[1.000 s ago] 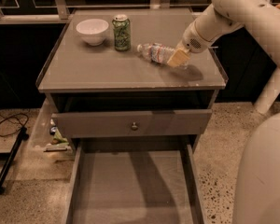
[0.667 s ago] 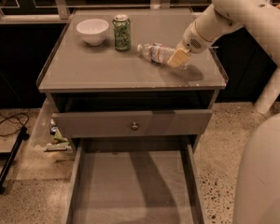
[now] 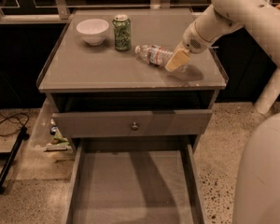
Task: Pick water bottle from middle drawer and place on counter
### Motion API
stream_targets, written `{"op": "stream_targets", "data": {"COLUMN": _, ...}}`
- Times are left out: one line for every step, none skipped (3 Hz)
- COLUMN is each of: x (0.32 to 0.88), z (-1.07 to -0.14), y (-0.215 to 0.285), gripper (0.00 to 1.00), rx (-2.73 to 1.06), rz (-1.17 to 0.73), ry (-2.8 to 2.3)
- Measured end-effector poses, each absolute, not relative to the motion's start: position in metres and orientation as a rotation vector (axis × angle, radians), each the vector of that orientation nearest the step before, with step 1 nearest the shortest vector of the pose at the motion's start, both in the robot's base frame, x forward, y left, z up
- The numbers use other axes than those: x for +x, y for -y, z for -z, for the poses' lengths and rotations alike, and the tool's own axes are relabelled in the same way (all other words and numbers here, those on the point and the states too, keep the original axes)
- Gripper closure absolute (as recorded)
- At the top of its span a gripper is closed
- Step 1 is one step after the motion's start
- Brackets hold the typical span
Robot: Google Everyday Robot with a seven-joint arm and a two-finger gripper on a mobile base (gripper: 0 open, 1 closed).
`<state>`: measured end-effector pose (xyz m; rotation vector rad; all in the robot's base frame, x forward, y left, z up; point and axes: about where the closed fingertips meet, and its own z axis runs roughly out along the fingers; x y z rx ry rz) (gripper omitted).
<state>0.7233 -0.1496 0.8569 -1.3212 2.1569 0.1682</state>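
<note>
The bottle [image 3: 153, 55] is out of the drawer [image 3: 130, 190] and lies on its side on the table [image 3: 107, 76], in the right half and about midway between the back and front edges. The drawer stands pulled out below, with its floor bare. The bottle's long axis runs diagonally. The cap end points toward the back-left corner and lies just beside the can [image 3: 122, 32]. The base end points toward the front-right corner. The gripper [image 3: 177, 59] sits at the base end, touching or overlapping it, and comes in from the right edge of the table on the one arm [image 3: 233, 13]. The bottle therefore extends from the jaws to the left and slightly back, along the line of approach rather than across it. The jaws have opened and released the base. The bottle appears to rest fully on the table surface, so the placement is judged complete or nearly so. Any retreat should run away from the base, toward the right edge, so that the bottle does not roll toward the can or the bowl [image 3: 93, 30]. Compared with the frames from one second and 0.7 seconds ago, the gripper has opened: the can and bowl are in the same positions, and the arm is moving slowly.
</note>
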Motion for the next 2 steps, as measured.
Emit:
{"op": "stream_targets", "data": {"x": 0.7233, "z": -0.8569, "y": 0.1495, "gripper": 0.0, "rx": -1.321, "rz": -0.168, "ry": -2.157}}
{"op": "stream_targets", "data": {"x": 0.7233, "z": -0.8569, "y": 0.1495, "gripper": 0.0, "rx": -1.321, "rz": -0.168, "ry": -2.157}}
